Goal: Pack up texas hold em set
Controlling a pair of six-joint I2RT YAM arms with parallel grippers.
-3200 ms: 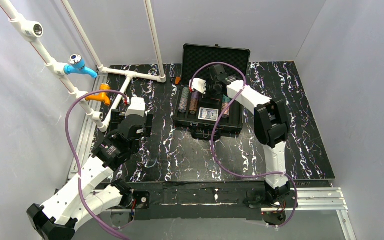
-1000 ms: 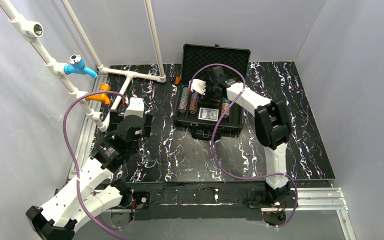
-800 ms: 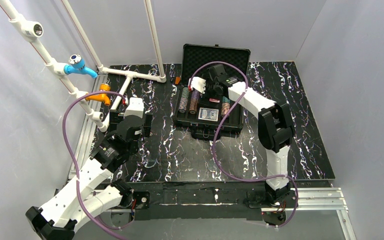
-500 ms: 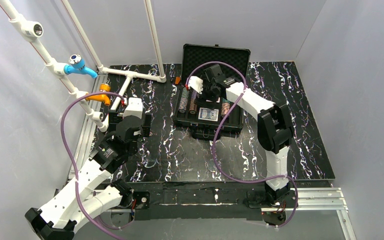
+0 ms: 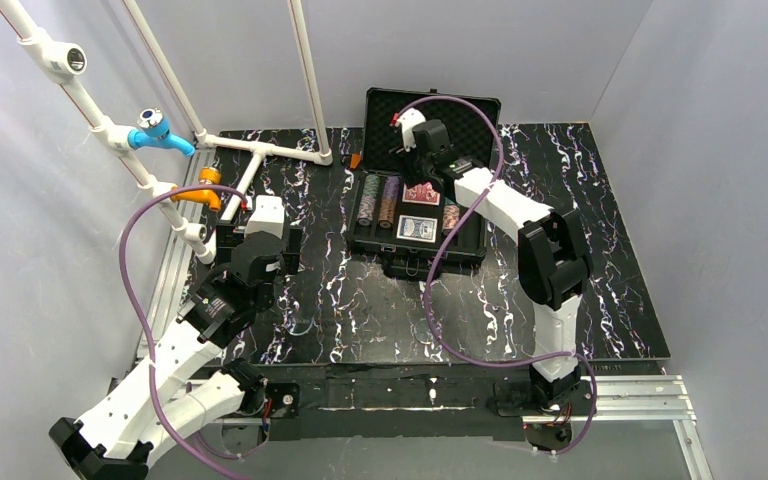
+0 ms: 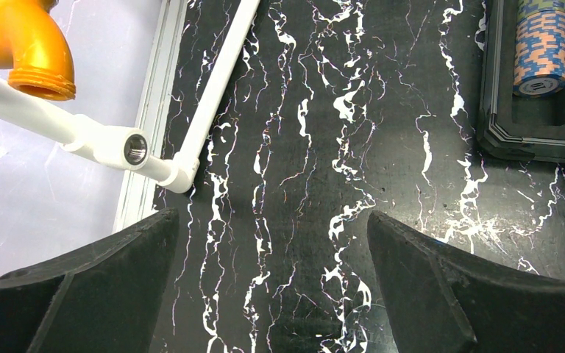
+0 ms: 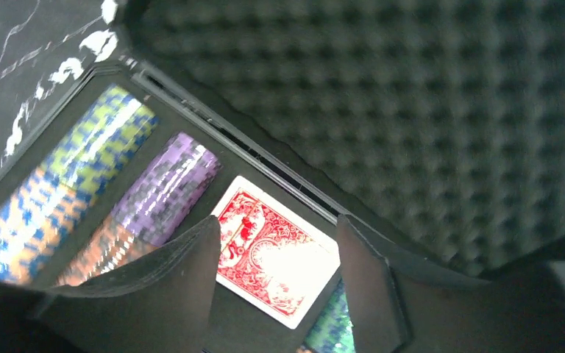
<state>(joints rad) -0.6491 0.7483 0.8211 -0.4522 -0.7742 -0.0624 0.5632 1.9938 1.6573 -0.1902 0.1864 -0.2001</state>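
Observation:
The black briefcase (image 5: pixel 385 245) stands open at the back middle, its foam lid (image 5: pixel 460 108) upright. In its tray lie striped chip rows (image 5: pixel 378 200), a red-backed deck (image 5: pixel 421 193) and a blue-backed deck (image 5: pixel 416 229). My right gripper (image 5: pixel 412 150) hangs open and empty above the tray's back edge, in front of the lid. In the right wrist view the red deck (image 7: pixel 287 272) lies flat below the open gripper (image 7: pixel 278 228), beside purple chips (image 7: pixel 165 187). My left gripper (image 5: pixel 260 235) is open and empty over the table, left of the case.
White pipes (image 5: pixel 260 150) with a blue fitting (image 5: pixel 155 130) and an orange fitting (image 5: pixel 203 188) stand at the back left. The left wrist view shows the orange fitting (image 6: pixel 22 44), a pipe end (image 6: pixel 132 149) and the case corner (image 6: pixel 530 140) with chips (image 6: pixel 541 44).
My right gripper has risen from the tray toward the lid, and the red deck now lies uncovered in the tray. The left arm has barely shifted.

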